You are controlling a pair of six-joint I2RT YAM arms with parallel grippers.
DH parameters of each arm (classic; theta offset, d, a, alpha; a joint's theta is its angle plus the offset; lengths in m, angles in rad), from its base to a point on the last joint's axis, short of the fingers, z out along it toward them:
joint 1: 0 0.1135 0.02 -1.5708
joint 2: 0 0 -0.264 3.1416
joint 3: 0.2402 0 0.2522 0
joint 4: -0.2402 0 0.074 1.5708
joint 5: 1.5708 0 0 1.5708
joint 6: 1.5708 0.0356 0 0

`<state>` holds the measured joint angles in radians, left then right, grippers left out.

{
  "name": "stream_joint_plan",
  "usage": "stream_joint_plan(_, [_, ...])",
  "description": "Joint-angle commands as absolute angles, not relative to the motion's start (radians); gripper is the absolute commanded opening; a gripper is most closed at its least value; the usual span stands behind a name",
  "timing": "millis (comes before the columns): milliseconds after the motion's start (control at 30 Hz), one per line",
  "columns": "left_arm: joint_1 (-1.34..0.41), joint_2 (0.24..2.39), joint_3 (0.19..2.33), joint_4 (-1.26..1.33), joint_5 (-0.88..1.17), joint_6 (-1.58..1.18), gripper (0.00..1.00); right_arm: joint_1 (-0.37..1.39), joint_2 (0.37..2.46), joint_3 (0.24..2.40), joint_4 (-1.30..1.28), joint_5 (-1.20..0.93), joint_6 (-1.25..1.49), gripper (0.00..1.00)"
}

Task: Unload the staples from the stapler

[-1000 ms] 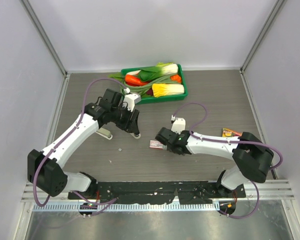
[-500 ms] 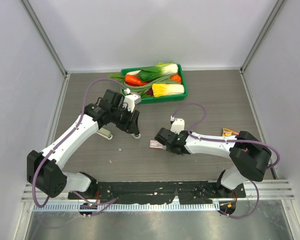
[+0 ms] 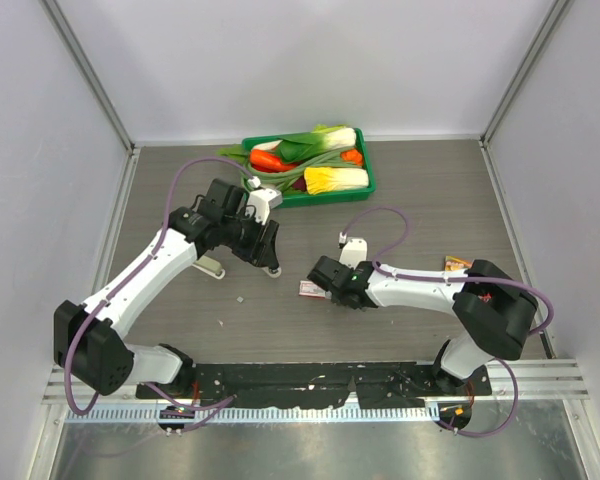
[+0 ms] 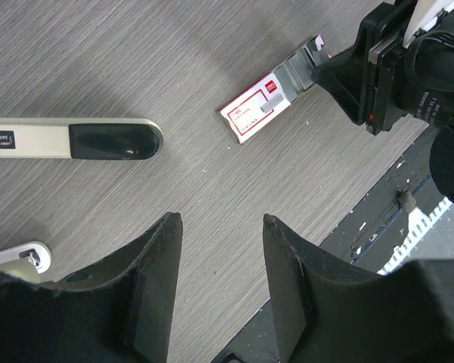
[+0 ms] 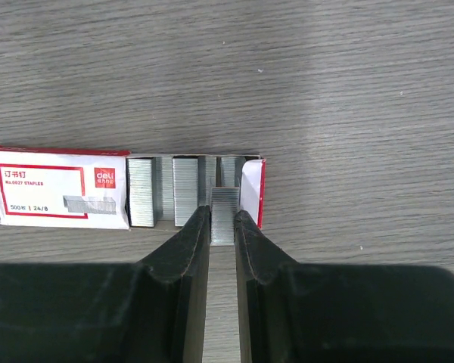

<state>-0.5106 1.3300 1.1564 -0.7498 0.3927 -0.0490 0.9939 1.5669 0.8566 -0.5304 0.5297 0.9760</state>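
Note:
The stapler (image 4: pixel 76 141), a pale long body with a black end, lies flat on the table. In the top view it is mostly hidden under my left gripper (image 3: pixel 265 250), with only its tip (image 3: pixel 272 270) showing. My left gripper (image 4: pixel 221 219) is open and empty, hovering above the table beside the stapler. My right gripper (image 5: pixel 222 212) is shut on a short grey strip of staples (image 5: pixel 224 198), at the slid-out tray of the red-and-white box (image 5: pixel 60 189). More strips (image 5: pixel 142 191) lie in that tray. The box also shows in the top view (image 3: pixel 309 289) and in the left wrist view (image 4: pixel 256 110).
A second, plain beige-grey stapler (image 3: pixel 212 268) lies left of my left gripper; its end shows in the left wrist view (image 4: pixel 15 255). A green tray (image 3: pixel 370 186) of vegetables stands at the back. A small colourful packet (image 3: pixel 460 265) lies by the right arm.
My right gripper has barely moved at the box. The left arm has not moved.

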Motion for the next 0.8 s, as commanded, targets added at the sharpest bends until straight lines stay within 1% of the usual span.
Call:
stream_joint_plan(0, [-0.517,1.293,1.155,-0.726,0.408,-0.052,0.5,1.0,1.568,0.89,-0.517,0.552,0.996,0.16])
stream_joint_plan(100, [-0.517,1.293,1.154,-0.726,0.408,-0.052,0.5,1.002,1.571,0.896,-0.517,0.557,0.991,0.17])
stream_joint_plan(200, [-0.515,1.292,1.154,-0.726,0.408,-0.054,0.5,1.002,1.577,0.902,-0.518,0.554,0.989,0.21])
stream_joint_plan(233, [-0.515,1.289,1.154,-0.726,0.41,-0.054,0.5,1.002,1.578,0.903,-0.518,0.552,0.986,0.27])
stream_joint_plan(333, [-0.515,1.289,1.155,-0.727,0.41,-0.052,0.5,1.002,1.578,0.904,-0.52,0.551,0.986,0.34])
stream_joint_plan(567, [-0.515,1.287,1.157,-0.729,0.414,-0.052,0.5,1.002,1.565,0.899,-0.531,0.551,0.989,0.36])
stream_joint_plan(767, [-0.515,1.284,1.157,-0.732,0.416,-0.052,0.5,1.006,1.528,0.931,-0.561,0.549,0.974,0.36])
